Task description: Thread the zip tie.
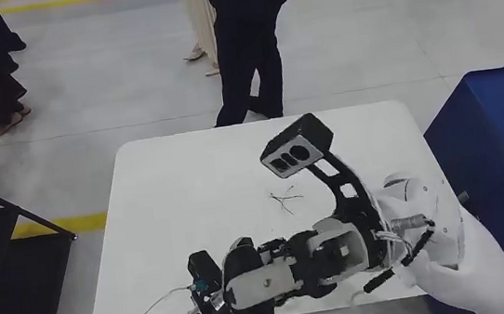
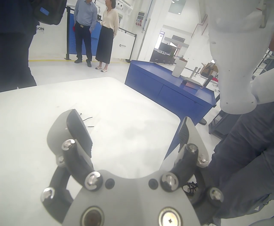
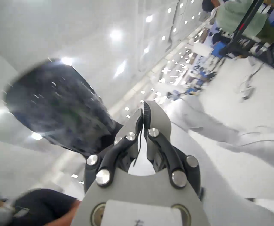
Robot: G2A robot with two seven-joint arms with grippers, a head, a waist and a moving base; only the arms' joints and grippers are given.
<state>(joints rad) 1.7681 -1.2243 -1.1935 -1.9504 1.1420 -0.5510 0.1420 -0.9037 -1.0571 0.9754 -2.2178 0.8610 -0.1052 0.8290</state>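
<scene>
A few thin black zip ties (image 1: 285, 198) lie loose near the middle of the white table (image 1: 181, 193). In the left wrist view they lie (image 2: 86, 122) on the table just beyond one fingertip. My left gripper (image 2: 129, 116) hangs open above the table with nothing between its fingers. My right gripper (image 3: 143, 109) is tilted up toward the ceiling and shut on a thin black zip tie (image 3: 138, 147), whose strip runs down between the fingers toward the palm. In the top view both arms (image 1: 336, 241) bunch near the table's front edge.
A blue cabinet (image 1: 503, 138) stands right of the table, with a white container (image 2: 178, 67) on it in the left wrist view. A person (image 1: 244, 46) stands just past the table's far edge. A black barrier frame (image 1: 7, 222) stands at the left.
</scene>
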